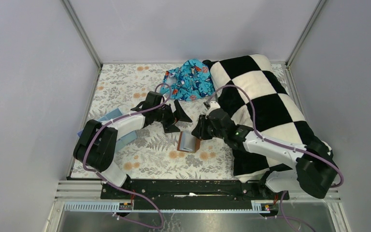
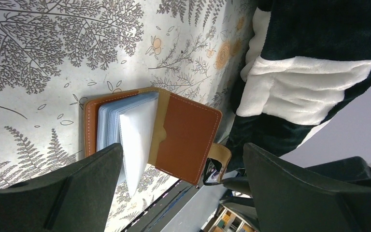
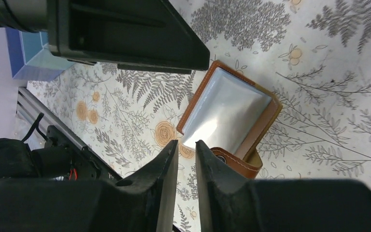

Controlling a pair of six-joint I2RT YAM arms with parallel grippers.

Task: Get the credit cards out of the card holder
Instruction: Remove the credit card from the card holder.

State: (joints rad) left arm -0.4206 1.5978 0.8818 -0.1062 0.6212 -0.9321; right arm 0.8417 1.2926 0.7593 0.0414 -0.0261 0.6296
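The card holder (image 1: 188, 143) lies open on the floral cloth between my two grippers. In the left wrist view the card holder (image 2: 188, 137) is reddish-brown, with a stack of pale blue-grey plastic sleeves (image 2: 125, 123) fanned up inside. In the right wrist view the card holder (image 3: 265, 121) shows a shiny pale top sleeve (image 3: 227, 108). My left gripper (image 1: 178, 117) (image 2: 183, 166) is wide open and empty, just behind the holder. My right gripper (image 1: 199, 131) (image 3: 187, 145) is nearly shut with a narrow slit, nothing between the fingers, at the holder's strap edge (image 3: 236, 162).
A black-and-white checkered pillow (image 1: 261, 96) fills the right side, under the right arm. A blue patterned cloth (image 1: 191, 79) lies at the back. A light-blue box (image 1: 121, 129) (image 3: 29, 53) stands at the left, under the left arm. The table's front rail (image 1: 188, 186) is near.
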